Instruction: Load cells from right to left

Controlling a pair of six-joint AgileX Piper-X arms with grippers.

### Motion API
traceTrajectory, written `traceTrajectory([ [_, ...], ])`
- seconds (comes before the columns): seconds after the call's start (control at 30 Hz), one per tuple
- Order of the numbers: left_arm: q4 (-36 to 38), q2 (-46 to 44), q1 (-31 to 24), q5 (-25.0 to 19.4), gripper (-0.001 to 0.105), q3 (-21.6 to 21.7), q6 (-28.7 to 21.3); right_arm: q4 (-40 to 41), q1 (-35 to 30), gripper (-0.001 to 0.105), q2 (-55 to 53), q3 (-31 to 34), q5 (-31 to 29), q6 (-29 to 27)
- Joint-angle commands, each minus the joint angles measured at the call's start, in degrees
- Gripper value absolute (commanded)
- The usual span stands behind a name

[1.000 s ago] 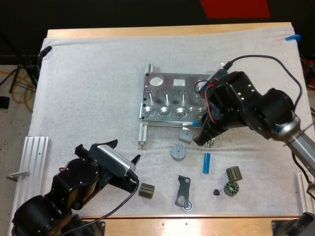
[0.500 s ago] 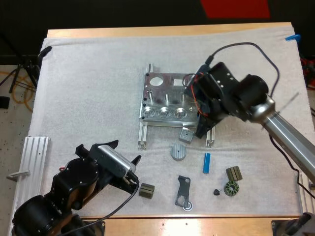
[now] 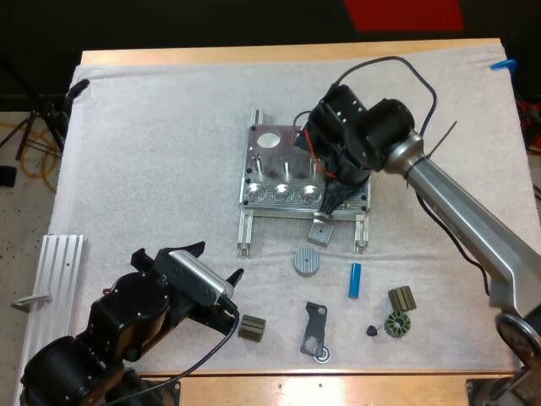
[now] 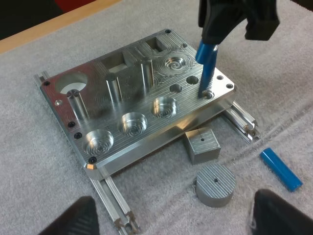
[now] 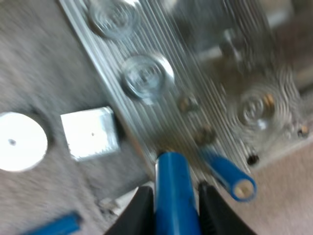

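Note:
The metal fixture (image 3: 283, 169) lies mid-mat. My right gripper (image 3: 332, 200) hangs over its front right corner, shut on a blue cylinder (image 5: 172, 186). In the left wrist view that blue cylinder (image 4: 207, 66) is above the fixture's (image 4: 142, 112) right corner. Close beside it in the right wrist view a second blue cylinder (image 5: 227, 176) slants at the fixture's (image 5: 146, 78) edge. Another blue cylinder (image 3: 355, 280) lies loose on the mat. My left gripper (image 3: 221, 294) is open at the front left, its fingers (image 4: 73, 220) wide apart.
A small square metal block (image 3: 319, 232) and a grey round disc (image 3: 306, 261) lie just in front of the fixture. Near the table's front edge are a dark block (image 3: 252, 327), a dark bracket (image 3: 315, 330), a toothed ring (image 3: 396, 325) and another dark block (image 3: 402, 298). An aluminium rail (image 3: 51, 271) lies far left.
My right arm has swung left from beside the fixture to over its front right corner, carrying the blue cylinder. The left arm has not moved.

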State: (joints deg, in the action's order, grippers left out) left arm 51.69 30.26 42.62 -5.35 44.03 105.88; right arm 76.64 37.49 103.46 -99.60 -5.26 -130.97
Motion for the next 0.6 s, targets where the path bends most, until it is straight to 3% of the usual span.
traceTrajectory([
  [0.0,-1.0,-0.3,0.2,0.0,0.064,0.5,0.0,0.7,-1.3,0.013,0.1,-0.6,-1.5,-1.0],
  [0.57,-1.0,-0.3,0.2,0.0,0.064,0.5,0.0,-3.4,-3.3,0.013,5.0,-0.6,0.5,-2.4],
])
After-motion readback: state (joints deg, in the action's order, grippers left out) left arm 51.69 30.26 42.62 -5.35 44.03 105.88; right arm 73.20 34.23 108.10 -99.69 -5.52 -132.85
